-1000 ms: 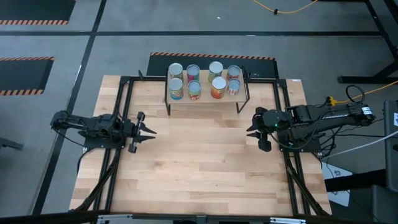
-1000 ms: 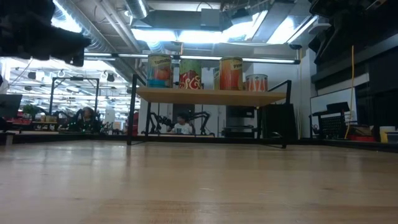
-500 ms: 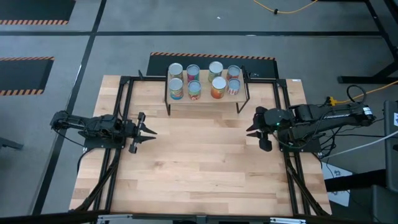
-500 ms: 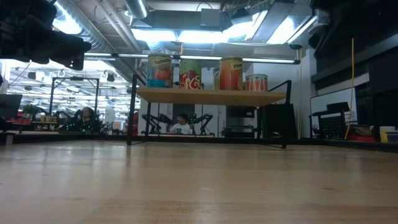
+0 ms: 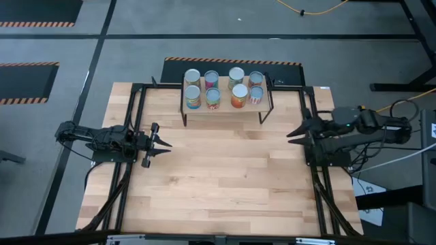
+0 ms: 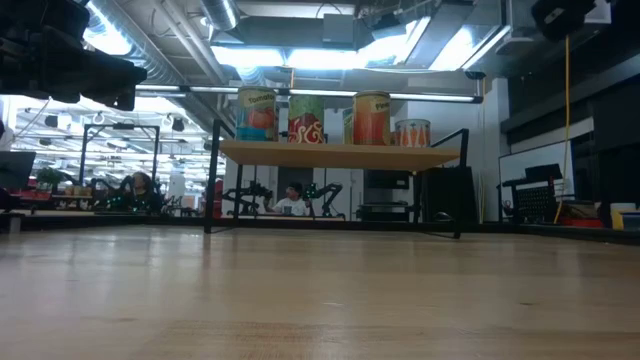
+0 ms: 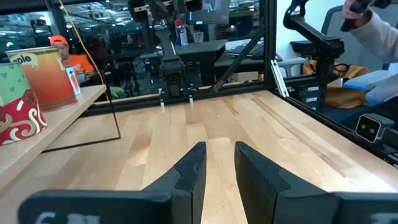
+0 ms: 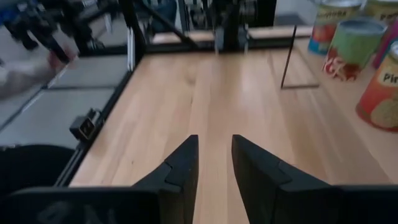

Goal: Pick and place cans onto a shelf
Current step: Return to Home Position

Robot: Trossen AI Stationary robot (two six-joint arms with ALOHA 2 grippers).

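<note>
Overhead view of a wooden counter (image 5: 218, 177) with a robot arm at each side. The shelf (image 5: 227, 109), one low stand with a light board on thin black legs, is standing at the counter's 12 o'clock edge. Eight cans (image 5: 212, 99) are sitting on its board in two rows of four, and no can is lying on the counter.

The left gripper (image 5: 163, 144) is hovering at 9 o'clock and pointing toward the centre. Its fingers (image 7: 189, 174) are slightly apart and gripping nothing. The right gripper (image 5: 294, 133) is hovering at 3 o'clock, close to the counter's edge. Its fingers (image 8: 180, 168) are likewise a little apart and empty.

With every can shelved, the placing looks finished, and the arms appear to be returning to rest. The next move is probably calling for no grasp, only folding each arm back to its own side, well apart from the shelf's legs.
</note>
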